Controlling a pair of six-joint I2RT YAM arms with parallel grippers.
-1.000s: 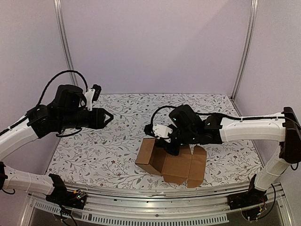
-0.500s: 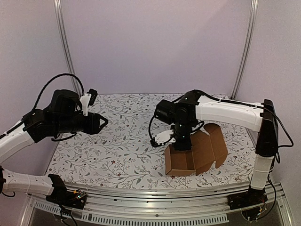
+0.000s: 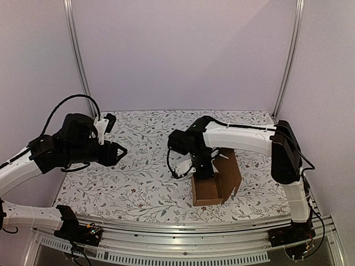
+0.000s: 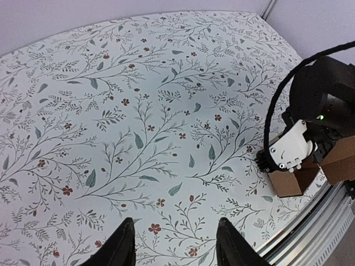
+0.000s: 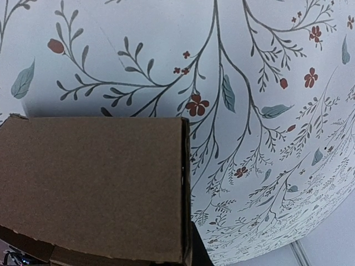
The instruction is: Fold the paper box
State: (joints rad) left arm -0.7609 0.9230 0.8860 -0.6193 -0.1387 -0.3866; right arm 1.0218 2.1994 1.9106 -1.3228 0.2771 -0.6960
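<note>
End effectors at one moment of folding the paper box (image 3: 206, 193). You see the box standing on the floral desk (image 3: 127, 185) as a partly formed carton, open at the top. One flap (image 3: 231, 172) is raised on the side away from the left arm.

Right end effector (image 3: 203, 169): it sits on the box's upper edge, with its jaws closed to a sliver on a cardboard wall. In the right wrist view that brown wall fills the lower left, close under the camera, and the fingertips are mostly hidden behind it.

Left end effector (image 3: 118, 152): it hangs above the desk, well apart from the box and on the box's left as the top camera sees it. Its two dark fingers (image 4: 119, 246) stand moderately apart with only printed desk between them, and it holds and touches nothing. In the left wrist view you find the box at the far right edge, beneath the right arm's wrist.
</note>
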